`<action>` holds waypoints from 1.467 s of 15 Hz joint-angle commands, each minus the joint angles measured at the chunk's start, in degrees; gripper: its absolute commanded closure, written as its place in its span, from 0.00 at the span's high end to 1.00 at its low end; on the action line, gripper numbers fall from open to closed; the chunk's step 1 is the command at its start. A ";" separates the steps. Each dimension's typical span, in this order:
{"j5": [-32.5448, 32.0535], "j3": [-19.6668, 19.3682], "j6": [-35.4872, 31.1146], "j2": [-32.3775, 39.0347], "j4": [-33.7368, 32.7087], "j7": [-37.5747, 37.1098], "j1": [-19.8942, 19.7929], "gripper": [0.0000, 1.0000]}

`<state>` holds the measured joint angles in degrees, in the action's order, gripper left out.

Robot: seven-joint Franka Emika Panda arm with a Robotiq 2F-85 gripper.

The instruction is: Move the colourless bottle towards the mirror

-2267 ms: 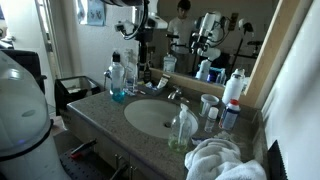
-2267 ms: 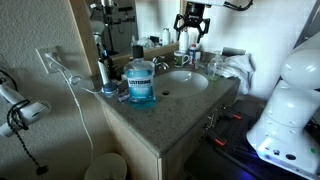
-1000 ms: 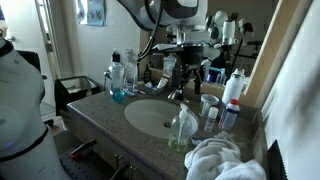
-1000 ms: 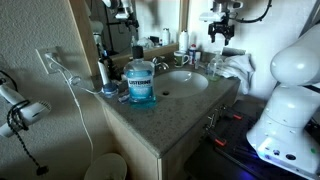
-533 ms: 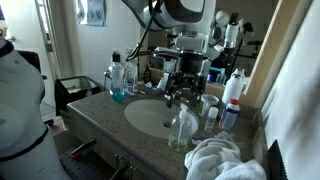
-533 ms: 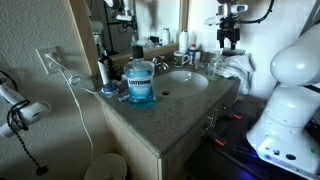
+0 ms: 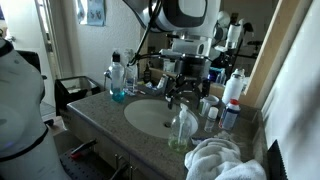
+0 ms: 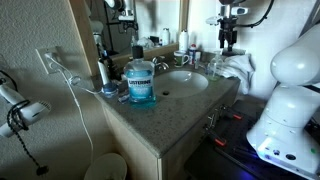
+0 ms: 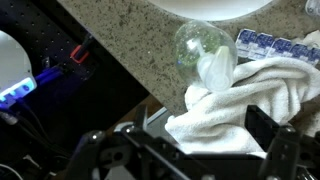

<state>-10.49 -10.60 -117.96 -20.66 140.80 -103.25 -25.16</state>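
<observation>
Wrist view — gripper (image 9: 184, 150) spread wide, empty

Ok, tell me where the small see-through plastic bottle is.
In an exterior view the small see-through plastic bottle stands near the front edge of the granite counter, between the white sink and the white towel; the wrist view shows it beside that towel.

We watch our end effector (image 7: 178, 92) arrive: high up by the mirror (image 7: 255, 45) seconds ago, it has swung across the sink (image 7: 150, 118) and come down, now hanging over the colourless bottle (image 7: 181, 128) near the tabletop's (image 7: 100, 115) front edge.
</observation>
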 commanded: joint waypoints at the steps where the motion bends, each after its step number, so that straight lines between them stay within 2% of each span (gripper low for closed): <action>1: 0.16 -0.01 -4.72 -1.63 1.96 -3.50 0.42 1.00; 21: 1.18 0.07 -11.44 1.31 3.79 -4.29 1.85 1.00; 22: 1.14 0.09 -11.64 1.43 3.76 -4.38 1.83 0.86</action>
<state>-10.12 -10.50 -127.53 -19.38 143.79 -106.13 -23.46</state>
